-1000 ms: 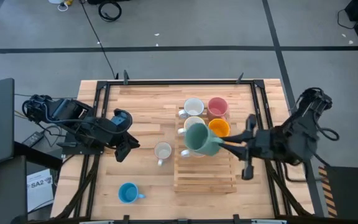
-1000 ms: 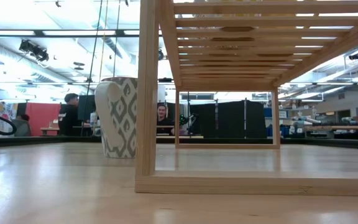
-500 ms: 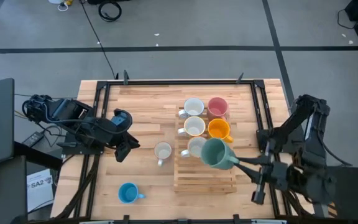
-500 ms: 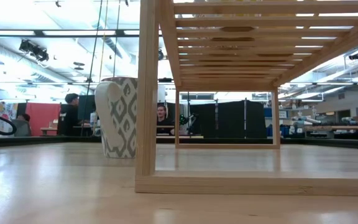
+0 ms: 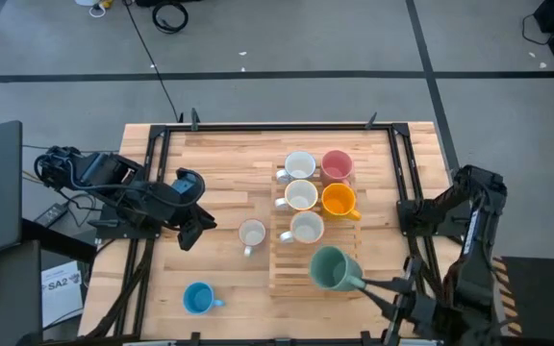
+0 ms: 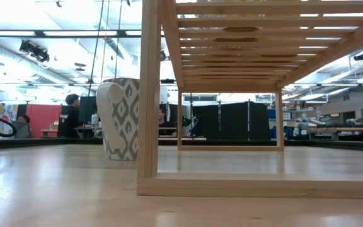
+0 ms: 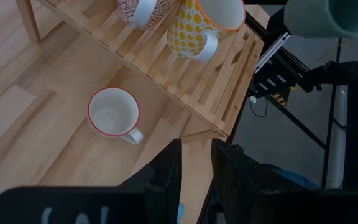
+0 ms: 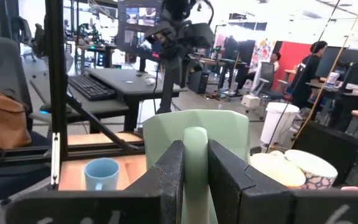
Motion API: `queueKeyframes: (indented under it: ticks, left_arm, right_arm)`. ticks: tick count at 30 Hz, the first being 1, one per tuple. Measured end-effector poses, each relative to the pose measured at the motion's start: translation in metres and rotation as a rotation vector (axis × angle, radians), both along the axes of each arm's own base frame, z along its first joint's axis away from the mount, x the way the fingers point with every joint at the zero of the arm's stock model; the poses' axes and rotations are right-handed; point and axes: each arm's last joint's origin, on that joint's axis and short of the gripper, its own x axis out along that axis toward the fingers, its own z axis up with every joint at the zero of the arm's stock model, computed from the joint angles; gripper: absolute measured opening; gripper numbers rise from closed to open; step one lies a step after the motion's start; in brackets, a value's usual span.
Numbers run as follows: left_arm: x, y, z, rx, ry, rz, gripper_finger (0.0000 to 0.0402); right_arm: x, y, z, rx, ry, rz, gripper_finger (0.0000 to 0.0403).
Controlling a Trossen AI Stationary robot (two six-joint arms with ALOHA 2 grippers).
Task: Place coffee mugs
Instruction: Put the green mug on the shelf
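One green mug [image 5: 330, 268] pinched by its handle in the right gripper [image 5: 365, 284], over the wooden rack's [image 5: 296, 279] near right corner. Left gripper [image 5: 192, 231] waits beside the white mug [image 5: 251, 234] on the tabletop [image 5: 219, 163], fingers nearly together.

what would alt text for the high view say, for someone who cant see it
Overhead view of a wooden table: the right gripper holds a green mug by its handle over the near end of a slatted wooden rack carrying five mugs, three white, one pink, one orange. The left gripper waits beside a white mug, with a blue mug nearer the front edge.
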Motion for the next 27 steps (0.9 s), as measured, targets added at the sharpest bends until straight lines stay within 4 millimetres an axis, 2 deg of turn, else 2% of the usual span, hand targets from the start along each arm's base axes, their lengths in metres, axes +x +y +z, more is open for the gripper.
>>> queueKeyframes:
  ticks: [5, 10, 21, 27]
  left_arm:
    - [0.0, 0.0, 0.0, 0.0, 0.0, 0.0, 0.0091]
    - [0.0, 0.0, 0.0, 0.001, 0.001, 0.0, 0.0091]
    - [0.0, 0.0, 0.0, 0.001, 0.001, -0.001, 0.0091]
    - [0.0, 0.0, 0.0, 0.001, 0.001, 0.0, 0.0091]
  right_arm:
    - [0.003, 0.008, -0.011, 0.012, -0.004, 0.002, 0.006]
    - [0.001, 0.002, -0.013, 0.021, -0.009, 0.0, 0.006]
    - [-0.016, -0.036, -0.011, 0.104, -0.043, 0.001, 0.006]
    - [-0.024, -0.047, -0.014, 0.105, -0.043, 0.012, 0.006]
